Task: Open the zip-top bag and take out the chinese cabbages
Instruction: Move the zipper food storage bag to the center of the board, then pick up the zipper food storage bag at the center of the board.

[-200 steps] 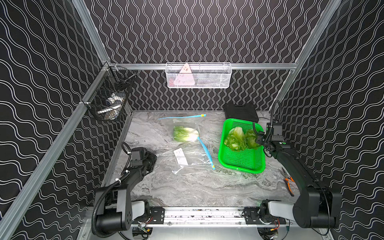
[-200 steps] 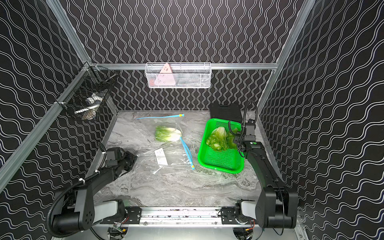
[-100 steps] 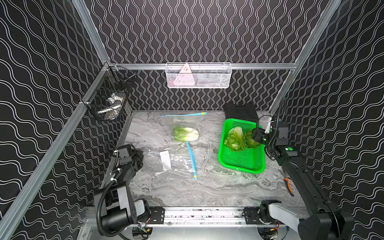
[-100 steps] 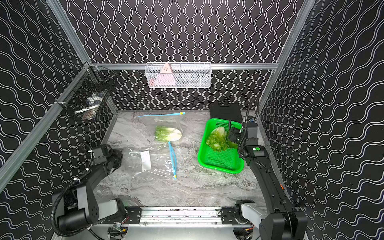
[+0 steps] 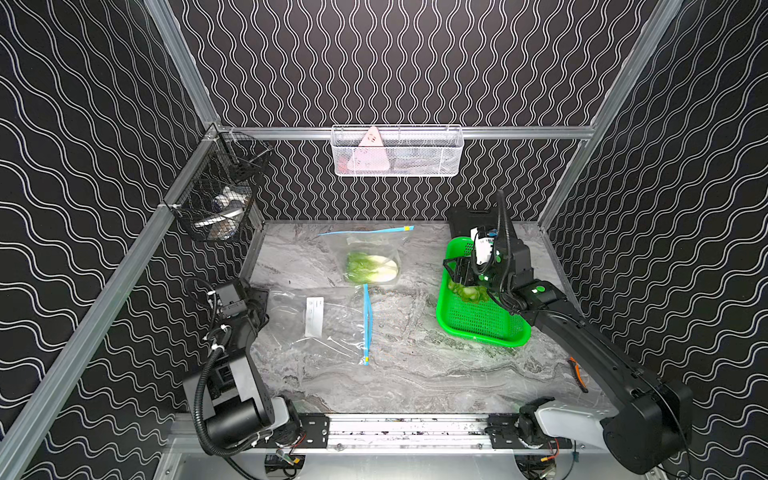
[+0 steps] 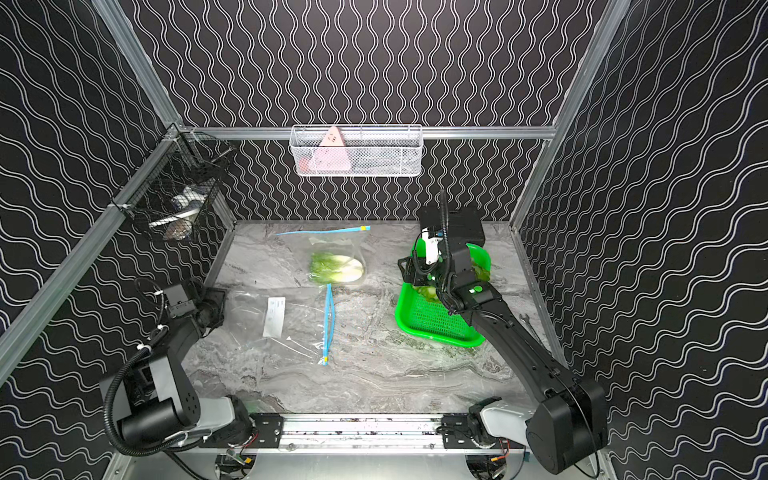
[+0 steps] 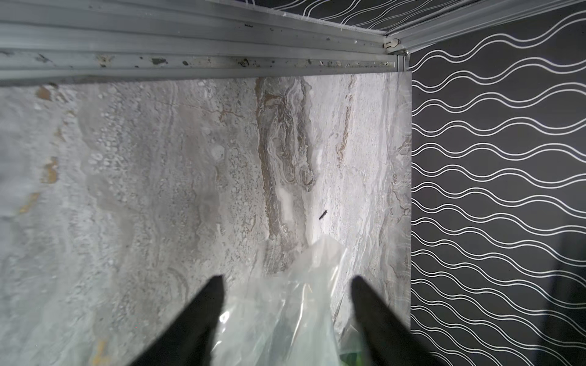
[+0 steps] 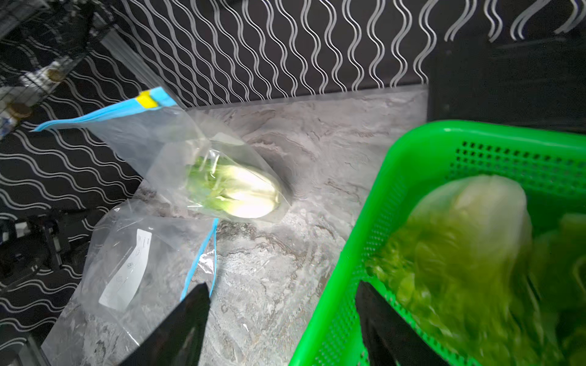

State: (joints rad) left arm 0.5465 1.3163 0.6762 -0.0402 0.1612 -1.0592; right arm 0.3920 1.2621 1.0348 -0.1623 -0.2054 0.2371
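One chinese cabbage is sealed away from the others: it lies on its side inside the far zip-top bag, pale stem end toward the green basket, leafy end away from it. That bag's blue zip strip runs along its far edge with a yellow slider at one end; can't tell if it is shut. The other cabbages are in the basket, one pale head clear and more leaf beside it, blurred, count unsure. A near bag lies flat and looks empty, with a white label on it; its zip runs up to just below the bagged head. The right gripper hangs over the basket's bag-side rim, jaws spread, nothing between them, one finger over the table and one over the basket. The left gripper sits at the near bag's far-left corner by the wall, jaws spread wide, with loose plastic lying between the fingers but not pinched. Judgement: one bag is done and both arms are free, so the step in hand is moving to the heads in the basket. Next move likely needs one gripper to pin or pinch the near bag's edge while the other opens its mouth, then reaches into the basket for a head. Thin film is slippery and may drag, so grab near the zip.
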